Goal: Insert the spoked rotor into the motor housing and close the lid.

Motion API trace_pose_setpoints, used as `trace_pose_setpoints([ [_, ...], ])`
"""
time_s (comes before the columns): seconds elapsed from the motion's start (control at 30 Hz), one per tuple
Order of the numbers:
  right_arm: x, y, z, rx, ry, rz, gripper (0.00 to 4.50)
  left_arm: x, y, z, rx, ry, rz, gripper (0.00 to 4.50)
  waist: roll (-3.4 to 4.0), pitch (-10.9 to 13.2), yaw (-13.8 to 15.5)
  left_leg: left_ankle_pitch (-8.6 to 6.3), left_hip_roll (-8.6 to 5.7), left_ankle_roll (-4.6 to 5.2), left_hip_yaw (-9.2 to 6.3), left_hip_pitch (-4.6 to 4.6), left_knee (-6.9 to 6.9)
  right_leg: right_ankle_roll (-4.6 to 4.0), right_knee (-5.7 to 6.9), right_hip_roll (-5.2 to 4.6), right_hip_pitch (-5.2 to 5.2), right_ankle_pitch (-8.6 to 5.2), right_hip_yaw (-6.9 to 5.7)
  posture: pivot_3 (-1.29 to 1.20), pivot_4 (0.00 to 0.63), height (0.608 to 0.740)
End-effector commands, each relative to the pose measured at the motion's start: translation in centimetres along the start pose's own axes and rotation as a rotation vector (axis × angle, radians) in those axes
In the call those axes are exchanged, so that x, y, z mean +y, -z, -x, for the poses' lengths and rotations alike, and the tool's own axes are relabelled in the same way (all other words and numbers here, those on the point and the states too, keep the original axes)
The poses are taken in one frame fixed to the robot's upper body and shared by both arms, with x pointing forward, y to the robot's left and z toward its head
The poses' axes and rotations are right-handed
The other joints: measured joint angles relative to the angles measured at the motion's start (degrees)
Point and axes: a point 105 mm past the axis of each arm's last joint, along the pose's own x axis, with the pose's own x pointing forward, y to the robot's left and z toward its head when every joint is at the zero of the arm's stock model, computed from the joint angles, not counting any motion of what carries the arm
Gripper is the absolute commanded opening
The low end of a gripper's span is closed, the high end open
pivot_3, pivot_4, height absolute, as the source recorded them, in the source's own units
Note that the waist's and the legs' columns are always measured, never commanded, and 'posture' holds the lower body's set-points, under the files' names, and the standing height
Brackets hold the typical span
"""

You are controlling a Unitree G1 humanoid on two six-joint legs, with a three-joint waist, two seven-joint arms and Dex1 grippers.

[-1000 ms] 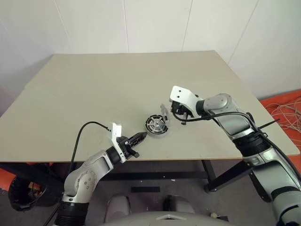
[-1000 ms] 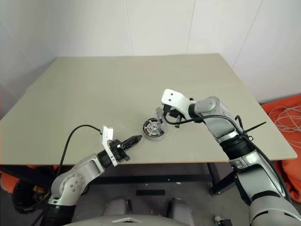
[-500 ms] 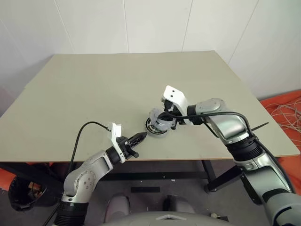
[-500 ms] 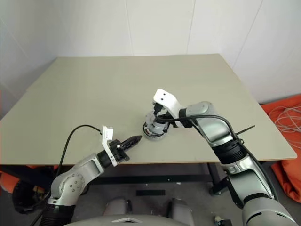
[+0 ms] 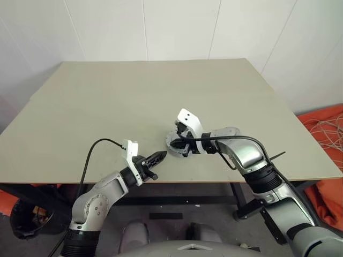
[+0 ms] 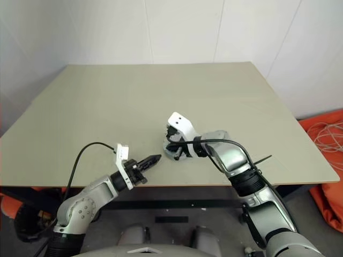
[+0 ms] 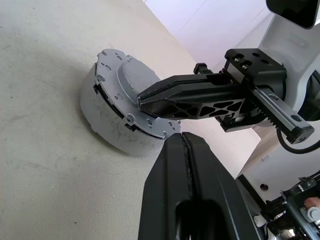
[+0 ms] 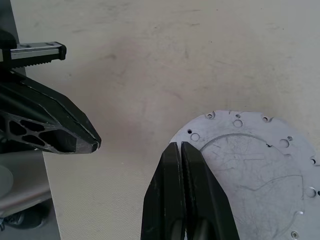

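The motor housing (image 7: pixel 107 125), a squat grey cylinder, stands near the table's front edge. The lid (image 8: pixel 250 175), a silver-grey disc with small holes, lies flat on top of it; a dark slit shows under its rim on one side. My right gripper (image 7: pixel 141 102) is shut, its fingers laid across the lid's top with the tips near the rim. My left gripper (image 5: pixel 162 156) is shut and empty, level, pointing at the housing from a short way off. The spoked rotor is hidden.
The beige table (image 5: pixel 134 96) stretches bare behind and to both sides of the housing. Its front edge runs just below my left gripper. Orange material and loose cables (image 5: pixel 324 128) lie on the floor to the right.
My right gripper swung left and down with the lid, which went from upright in the air to flat on the housing. The left gripper stayed where it was.
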Motion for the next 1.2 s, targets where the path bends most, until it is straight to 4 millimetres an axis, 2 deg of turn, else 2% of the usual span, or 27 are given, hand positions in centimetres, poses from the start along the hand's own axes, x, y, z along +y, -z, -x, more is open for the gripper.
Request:
trace_pose_setpoints([
  [0.03, 0.8, 1.1, -0.1, 0.001, -0.038, -0.057, 0.05, -0.9, -0.8, -0.1, -0.023, 0.036, -0.026, 0.0, -0.03, 0.0, 0.0, -0.01, 0.0, 0.02, -0.01, 0.1, -0.01, 0.01, -0.02, 0.0, 0.1, 0.0, 0.0, 0.0, 0.0, 0.74],
  [0.17, 1.8, -3.7, 2.1, -0.226, -0.114, -0.066, 0.05, -0.8, -0.8, 0.0, -0.022, 0.035, -0.025, 0.0, -0.02, 0.0, 0.0, -0.07, 0.0, 0.12, -0.32, 0.3, -0.02, 0.04, -0.08, -0.01, 0.1, 0.0, 0.02, 0.0, 0.0, 0.74],
  [0.23, 1.9, -5.3, 3.4, -0.291, -0.13, -0.077, 0.05, -0.8, -0.8, 0.0, -0.022, 0.036, -0.024, 0.0, -0.02, 0.0, -0.1, -0.05, 0.01, 0.09, -0.38, 0.19, -0.02, 0.05, -0.08, 0.0, 0.0, 0.0, 0.02, 0.0, 0.0, 0.74],
  [0.27, 2.0, -5.7, 3.8, -0.306, -0.132, -0.075, 0.41, -0.8, -0.8, 0.0, -0.021, 0.038, -0.023, 0.0, -0.02, 0.0, 0.0, -0.05, 0.02, 0.09, -0.38, 0.15, -0.02, 0.05, -0.06, 0.01, 0.01, 0.0, 0.02, 0.0, 0.0, 0.74],
  [0.3, 2.0, -5.9, 4.0, -0.311, -0.131, -0.071, 0.59, -0.8, -0.8, 0.0, -0.02, 0.039, -0.023, 0.0, -0.02, 0.0, 0.0, -0.05, 0.02, 0.08, -0.39, 0.19, -0.04, 0.05, -0.05, 0.01, 0.01, 0.0, 0.01, 0.0, 0.0, 0.74],
  [0.47, 1.9, -6.1, 4.1, -0.329, -0.115, -0.087, 2.19, -0.7, -0.9, -0.1, -0.018, 0.043, -0.023, 0.0, -0.05, 0.0, 0.1, 0.0, -0.01, 0.0, -0.38, 0.19, -0.09, 0.04, -0.12, 0.01, -0.02, 0.0, 0.01, 0.0, 0.0, 0.74],
  [0.67, 0.7, -4.8, 3.1, -0.305, -0.06, -0.104, 4.25, -0.7, -1.0, -0.1, -0.019, 0.041, -0.026, 0.0, -0.05, 0.0, 0.0, 0.02, -0.01, -0.03, -0.36, -0.08, -0.09, 0.03, -0.12, 0.01, -0.15, 0.0, 0.0, 0.0, 0.0, 0.74],
  [0.7, 0.5, -4.5, 3.0, -0.301, -0.054, -0.104, 4.48, -0.7, -1.0, 0.0, -0.019, 0.04, -0.026, 0.0, -0.05, 0.0, 0.0, 0.02, 0.0, -0.03, -0.36, -0.08, -0.09, 0.03, -0.12, 0.01, -0.14, 0.0, 0.0, 0.0, 0.0, 0.74],
  [0.97, -1.2, -1.9, 1.6, -0.251, 0.015, -0.103, 4.48, -0.6, -1.1, 0.2, -0.021, 0.03, -0.032, 0.0, -0.05, 0.0, 0.0, 0.02, -0.01, -0.03, -0.35, -0.16, -0.09, 0.03, -0.14, 0.01, -0.17, 0.0, 0.0, 0.0, 0.0, 0.74],
  [1.2, -2.4, -1.2, 1.2, -0.256, 0.067, -0.091, 4.48, -0.5, -1.1, 0.3, -0.021, 0.025, -0.033, 0.0, -0.05, 0.0, 0.0, 0.01, -0.01, -0.02, -0.32, -0.19, -0.09, 0.03, -0.16, 0.01, -0.19, 0.0, -0.01, 0.0, 0.0, 0.74],
])
